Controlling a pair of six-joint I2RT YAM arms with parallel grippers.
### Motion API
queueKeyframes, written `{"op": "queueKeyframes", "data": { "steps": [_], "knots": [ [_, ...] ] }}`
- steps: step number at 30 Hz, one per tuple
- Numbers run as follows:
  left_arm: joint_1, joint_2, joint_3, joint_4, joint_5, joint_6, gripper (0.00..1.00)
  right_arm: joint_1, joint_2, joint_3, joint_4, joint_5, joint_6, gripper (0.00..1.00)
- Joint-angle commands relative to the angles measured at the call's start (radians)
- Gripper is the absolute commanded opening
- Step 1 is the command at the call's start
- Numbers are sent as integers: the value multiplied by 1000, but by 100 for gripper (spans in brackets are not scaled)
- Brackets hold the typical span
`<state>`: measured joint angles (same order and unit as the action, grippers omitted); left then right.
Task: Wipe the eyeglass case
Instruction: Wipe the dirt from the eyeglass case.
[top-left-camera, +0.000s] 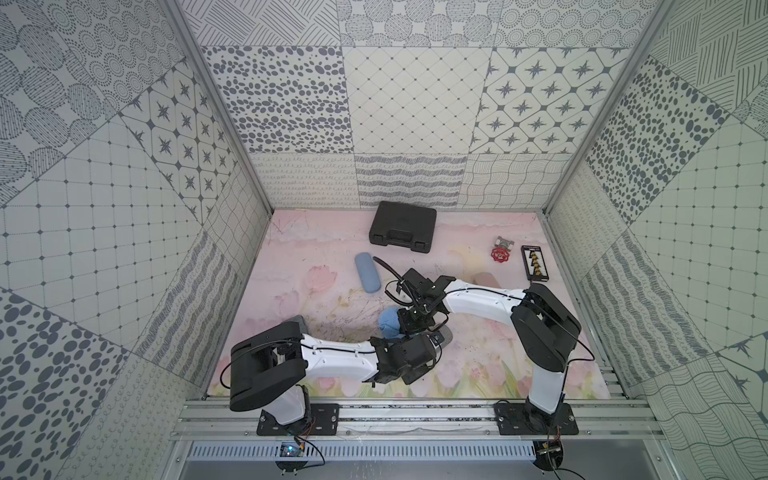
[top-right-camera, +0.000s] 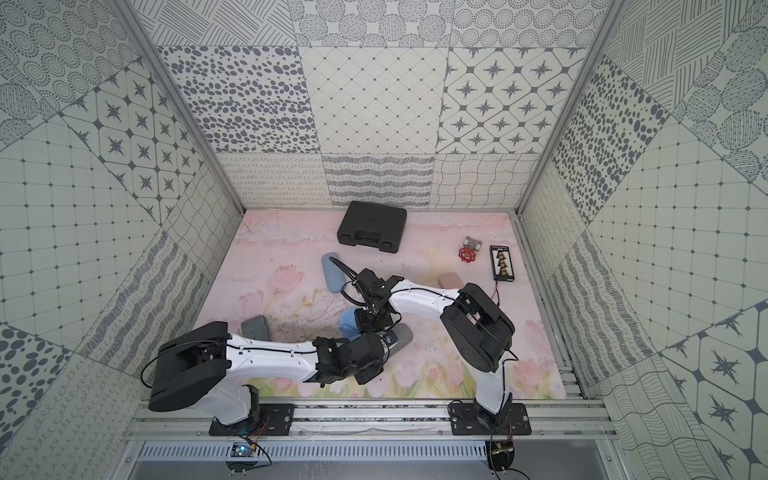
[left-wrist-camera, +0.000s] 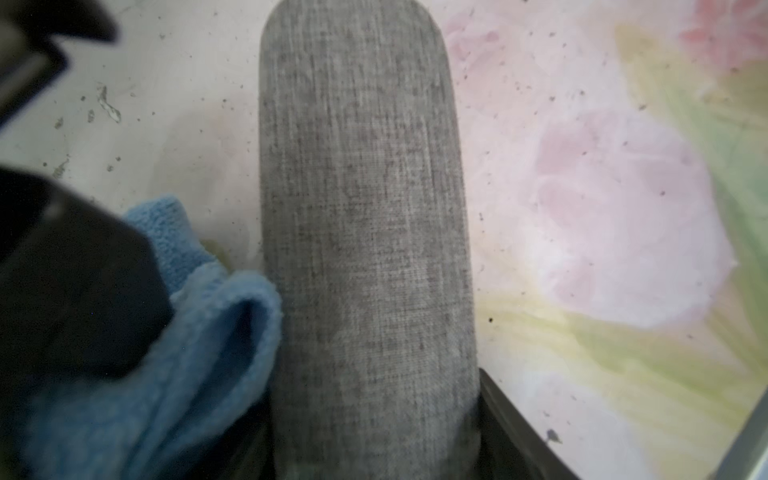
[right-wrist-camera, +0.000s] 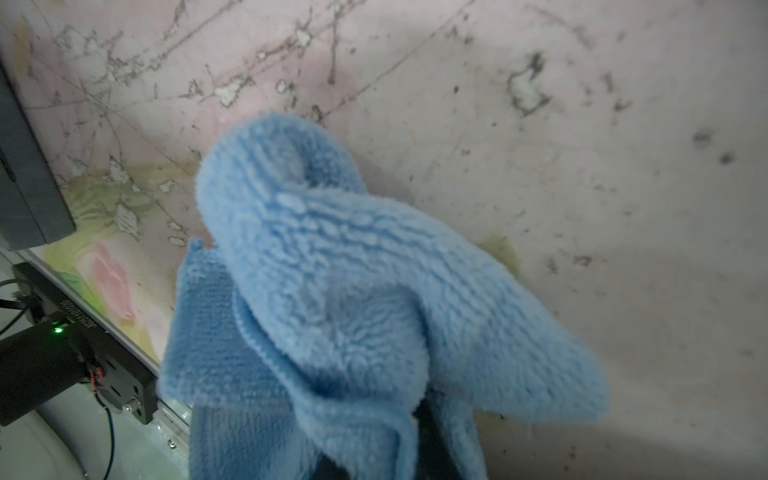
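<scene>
Left fingers (left-wrist-camera: 511, 419) are working low at the floral counter's (top-left-camera: 478, 365) front middle, clamping one end of the grey eyeglass case (left-wrist-camera: 365, 228). Right fingers (right-wrist-camera: 426, 436) are pinching the bunched blue cloth (right-wrist-camera: 353, 270), which is touching the case's side.

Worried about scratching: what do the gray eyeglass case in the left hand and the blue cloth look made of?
Gray eyeglass case: likely woven fabric covering, matte; a fine crosshatch weave shows. Blue cloth: looks like microfiber terry, soft, fluffy; looped pile, limp folds.
</scene>
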<state>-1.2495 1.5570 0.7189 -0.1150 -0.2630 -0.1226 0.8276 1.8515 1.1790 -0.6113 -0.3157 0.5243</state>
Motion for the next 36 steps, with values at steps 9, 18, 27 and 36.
{"op": "queueKeyframes", "data": {
  "steps": [9, 18, 27, 36],
  "knots": [
    [59, 6, -19, -96, 29, -153, 27, -350, -174, -219, -217, 255, -141, 0],
    [100, 7, 3, -89, 131, -169, 29, -233, -176, -157, -231, 237, -171, 0],
    [127, 18, 8, -18, 233, -311, 27, -221, -365, -295, -142, 129, 10, 0],
    [138, 37, 42, -13, 301, -302, 28, -15, -293, -292, 16, -19, 126, 0]
  ]
}}
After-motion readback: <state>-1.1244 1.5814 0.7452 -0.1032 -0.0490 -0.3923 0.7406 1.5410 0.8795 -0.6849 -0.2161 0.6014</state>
